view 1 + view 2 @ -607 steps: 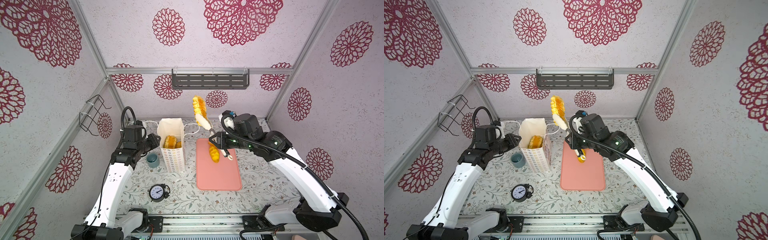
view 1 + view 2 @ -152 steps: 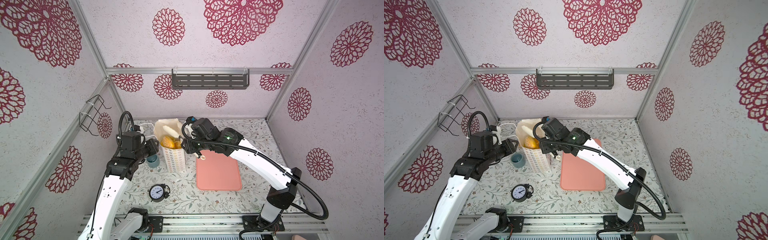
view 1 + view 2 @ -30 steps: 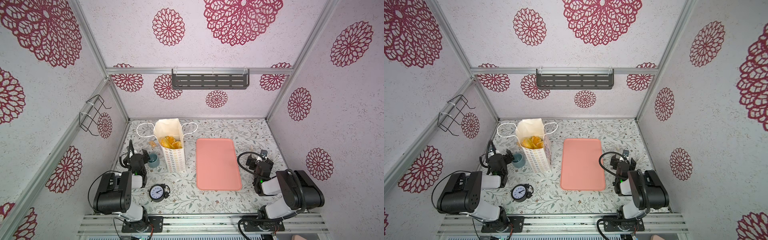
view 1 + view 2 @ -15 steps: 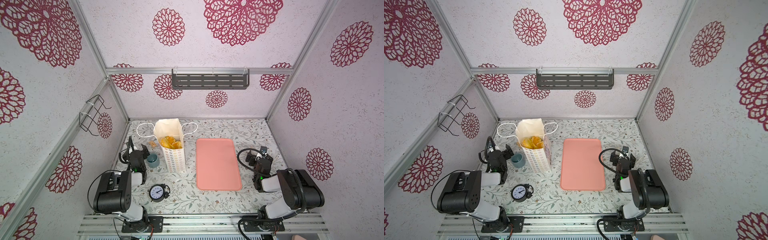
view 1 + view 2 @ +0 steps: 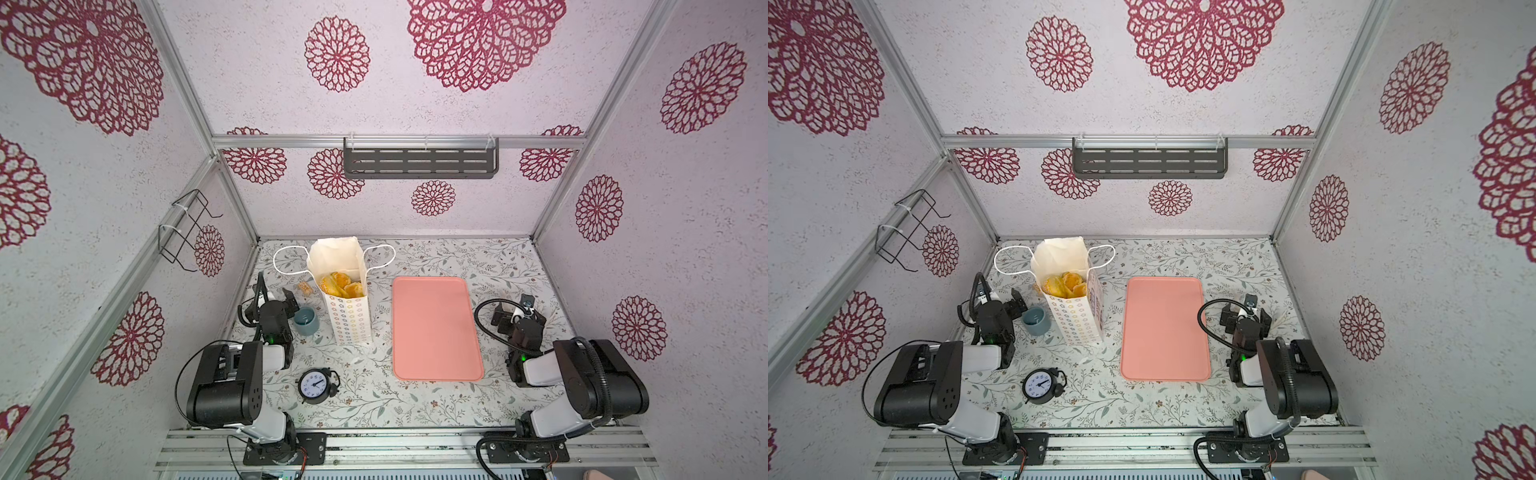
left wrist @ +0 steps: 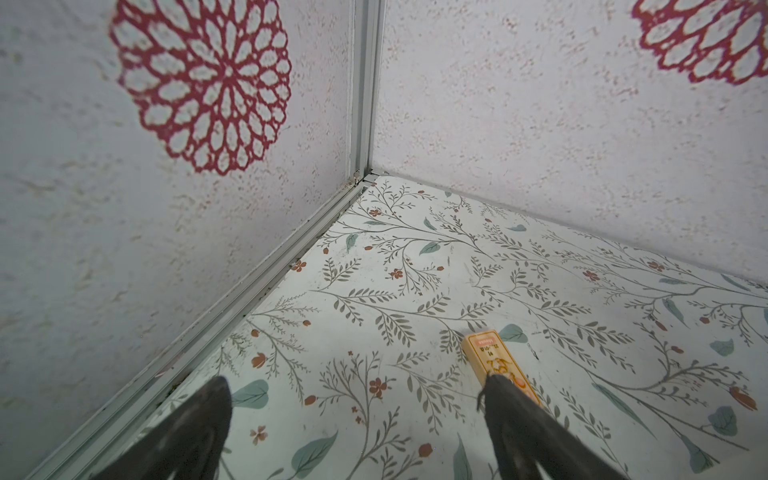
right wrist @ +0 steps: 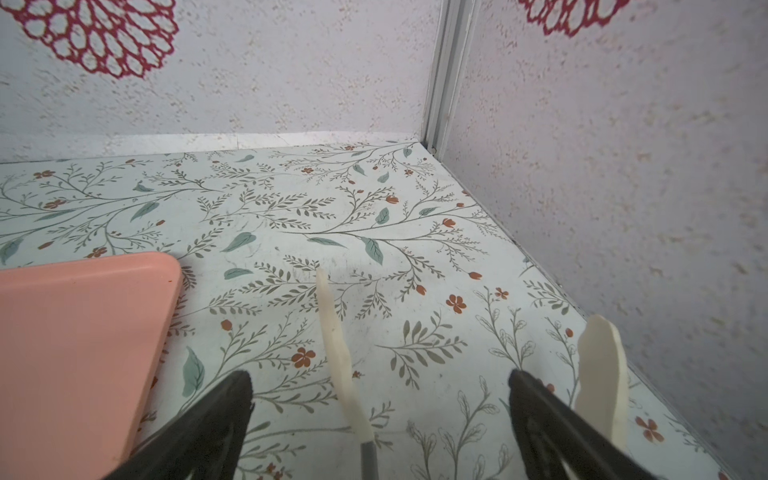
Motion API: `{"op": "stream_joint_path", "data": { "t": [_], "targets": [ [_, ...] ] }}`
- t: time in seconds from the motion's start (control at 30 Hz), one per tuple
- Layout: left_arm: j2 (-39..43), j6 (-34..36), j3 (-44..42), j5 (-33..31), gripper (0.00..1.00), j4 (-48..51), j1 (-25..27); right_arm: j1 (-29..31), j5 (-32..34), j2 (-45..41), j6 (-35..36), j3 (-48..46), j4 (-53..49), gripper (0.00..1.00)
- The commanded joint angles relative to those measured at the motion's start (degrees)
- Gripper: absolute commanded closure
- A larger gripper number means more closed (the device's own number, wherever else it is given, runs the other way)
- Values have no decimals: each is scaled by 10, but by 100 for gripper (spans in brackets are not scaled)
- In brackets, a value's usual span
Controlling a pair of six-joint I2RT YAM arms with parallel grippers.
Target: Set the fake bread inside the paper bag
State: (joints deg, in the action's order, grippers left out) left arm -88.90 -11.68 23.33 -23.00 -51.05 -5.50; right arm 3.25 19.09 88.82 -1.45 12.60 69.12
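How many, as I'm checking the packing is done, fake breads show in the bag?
3 fake breads in the paper bag: left, rear, right; more may lie hidden beneath.

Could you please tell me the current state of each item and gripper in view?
paper bag: upright, open at the top.
fake bread: inside the bag.
pink tray: flat on the table, empty.
blue cup: upright, beside the bag.
alarm clock: on the table, dial visible from above.
small tan piece: lying on the table, outside the bag.
left gripper: open, empty.
right gripper: open, empty.
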Motion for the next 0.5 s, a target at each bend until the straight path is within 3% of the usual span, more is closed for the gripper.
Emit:
{"op": "stream_joint_path", "data": {
  "t": [0.0,0.47],
  "targets": [
    [-4,17,1,-1,3,-11,2,4,-3,-6,6,12,16,1],
    [-6,18,5,-4,3,-3,4,-13,-41,-9,-2,23,-11,1]
  ]
}}
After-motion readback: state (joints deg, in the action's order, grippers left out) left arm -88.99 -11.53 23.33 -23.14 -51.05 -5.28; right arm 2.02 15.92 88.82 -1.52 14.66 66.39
